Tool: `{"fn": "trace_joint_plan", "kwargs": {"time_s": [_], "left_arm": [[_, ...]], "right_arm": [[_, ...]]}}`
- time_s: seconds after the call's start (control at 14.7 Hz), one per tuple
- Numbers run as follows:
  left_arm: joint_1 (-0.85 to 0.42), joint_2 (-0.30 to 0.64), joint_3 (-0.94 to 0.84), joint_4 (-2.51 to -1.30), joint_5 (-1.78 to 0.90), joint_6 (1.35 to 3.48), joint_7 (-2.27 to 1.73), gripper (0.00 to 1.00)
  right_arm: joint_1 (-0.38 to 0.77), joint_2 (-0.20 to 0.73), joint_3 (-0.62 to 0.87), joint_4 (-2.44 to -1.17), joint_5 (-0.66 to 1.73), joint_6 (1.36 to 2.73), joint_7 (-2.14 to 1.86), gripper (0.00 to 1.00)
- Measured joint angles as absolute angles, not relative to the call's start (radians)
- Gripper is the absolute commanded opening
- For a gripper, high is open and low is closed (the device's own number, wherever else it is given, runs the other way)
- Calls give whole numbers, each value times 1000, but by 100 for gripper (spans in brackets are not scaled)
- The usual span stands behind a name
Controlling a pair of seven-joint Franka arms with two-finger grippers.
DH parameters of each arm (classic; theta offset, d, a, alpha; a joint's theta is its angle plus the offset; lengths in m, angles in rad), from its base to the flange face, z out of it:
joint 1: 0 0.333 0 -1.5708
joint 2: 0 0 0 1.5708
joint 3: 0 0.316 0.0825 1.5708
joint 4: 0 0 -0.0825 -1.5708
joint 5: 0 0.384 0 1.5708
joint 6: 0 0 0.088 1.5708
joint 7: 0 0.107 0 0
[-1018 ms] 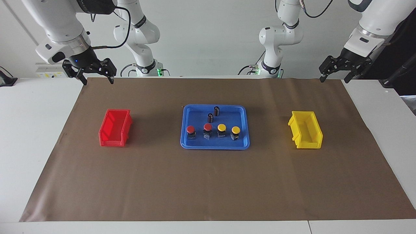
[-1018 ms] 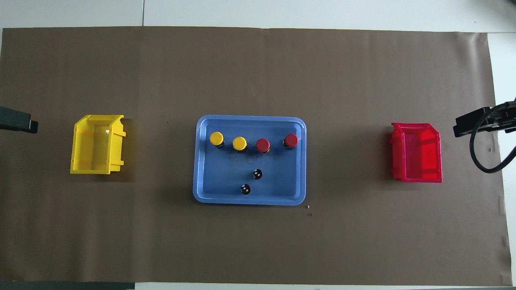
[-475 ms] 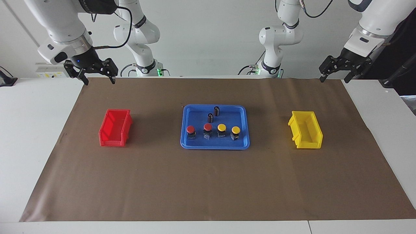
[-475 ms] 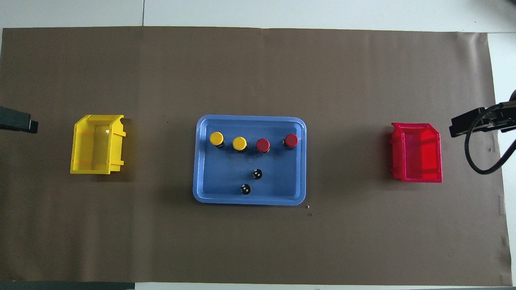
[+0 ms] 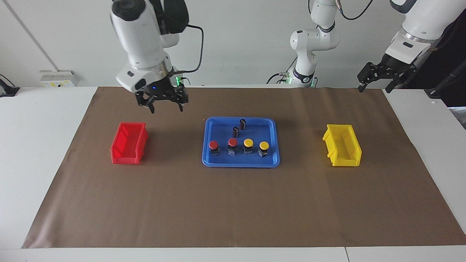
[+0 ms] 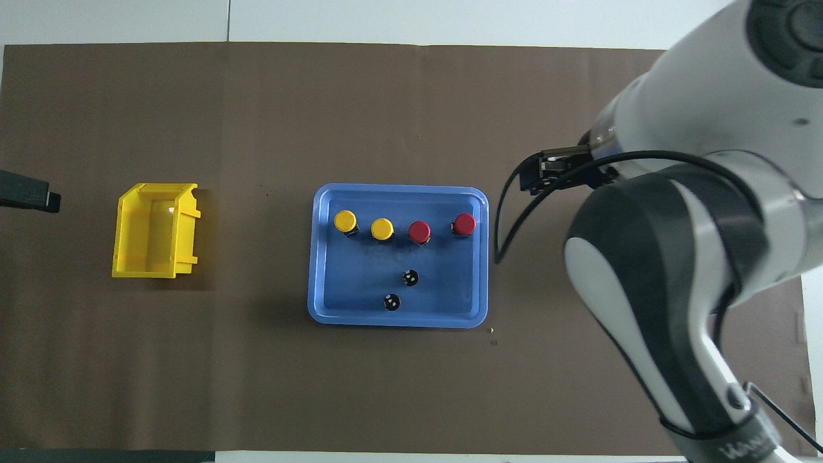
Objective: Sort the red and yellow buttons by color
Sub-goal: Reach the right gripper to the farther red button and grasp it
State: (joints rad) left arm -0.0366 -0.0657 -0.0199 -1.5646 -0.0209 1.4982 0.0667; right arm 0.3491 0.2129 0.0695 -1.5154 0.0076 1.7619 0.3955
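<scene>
Right gripper (image 5: 165,105), fingers spread and empty, has swung from the table corner toward the blue tray (image 5: 218,162), where all four buttons (image 5: 239,146) remain unsorted; left gripper (image 5: 376,82) waits, spread.

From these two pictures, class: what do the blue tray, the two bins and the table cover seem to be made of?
Blue tray: likely moulded plastic, smooth with a faint sheen; one piece, rounded corners, raised rim.
Red bin and yellow bin: probably glossy rigid plastic; thin walls, moulded ribs, highlights on the yellow one.
Table cover: looks like matte brown paper; flat, with slightly wavy edges.
</scene>
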Motion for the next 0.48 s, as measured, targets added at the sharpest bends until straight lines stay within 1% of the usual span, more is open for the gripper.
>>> {"fn": "trace_joint_plan", "kwargs": {"time_s": [0.14,0.27,0.48], "left_arm": [[-37,-66,-20,-1565,-21,1498,67,100],[-37,-66,-20,-1565,-21,1498,67,100],[-37,-66,-20,-1565,-21,1498,67,100]], "right_arm": [[426,299,70,-1538,7,1889,484,100],[451,349,69,-1582,6,1972,519,100],[433,340,59,-1707,6,2094,520,99]]}}
